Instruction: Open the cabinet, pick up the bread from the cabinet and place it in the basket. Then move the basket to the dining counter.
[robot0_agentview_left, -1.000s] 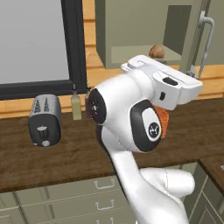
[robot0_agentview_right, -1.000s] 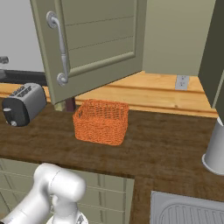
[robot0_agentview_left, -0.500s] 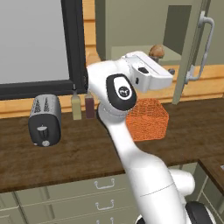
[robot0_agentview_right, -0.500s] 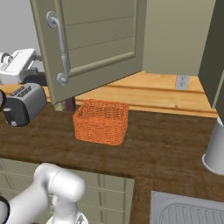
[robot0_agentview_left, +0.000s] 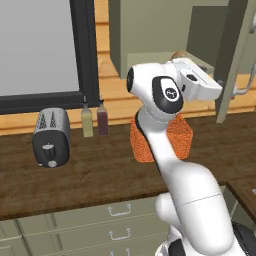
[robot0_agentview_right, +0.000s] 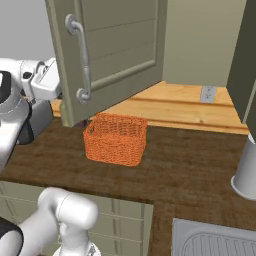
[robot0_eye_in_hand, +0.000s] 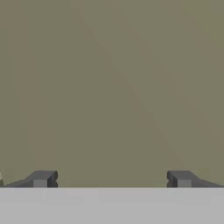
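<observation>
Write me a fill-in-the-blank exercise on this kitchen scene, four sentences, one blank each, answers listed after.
1. The cabinet door stands ____.
2. The orange basket sits on the dark wood ____.
3. The bread lies inside the ____.
4. The gripper holds ____ between its wide-apart fingertips.

Missing words: open; worktop; cabinet; nothing

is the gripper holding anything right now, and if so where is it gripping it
Nothing is held. In the hand view the gripper stands wide open with only an olive-green surface ahead; the bread sits in the cabinet.
</observation>
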